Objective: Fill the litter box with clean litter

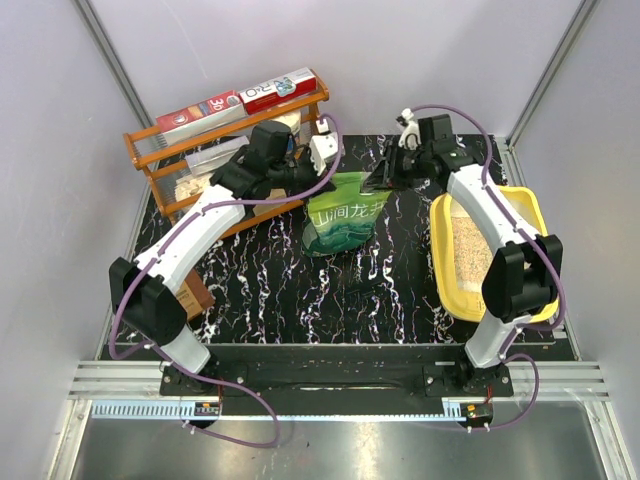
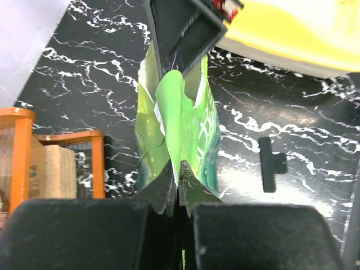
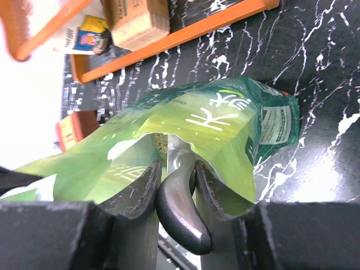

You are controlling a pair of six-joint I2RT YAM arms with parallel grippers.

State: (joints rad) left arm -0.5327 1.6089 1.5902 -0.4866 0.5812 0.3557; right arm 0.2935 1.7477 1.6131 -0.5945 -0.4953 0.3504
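Two claws are on the green pouch (image 1: 345,218), which stands mid-table! The left gripper (image 2: 179,179) is pinched tight on the pouch's top edge. The right gripper (image 3: 177,174) clamps the grey scoop (image 3: 181,216) by its handle, which runs into the pouch mouth, head hidden. The litter box (image 1: 530,215) sits at the table's right edge, with pale litter (image 1: 466,250) spread across its floor.

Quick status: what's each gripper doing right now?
Left gripper: closed on the green pouch edge.
Right gripper: closed on the grey scoop handle.
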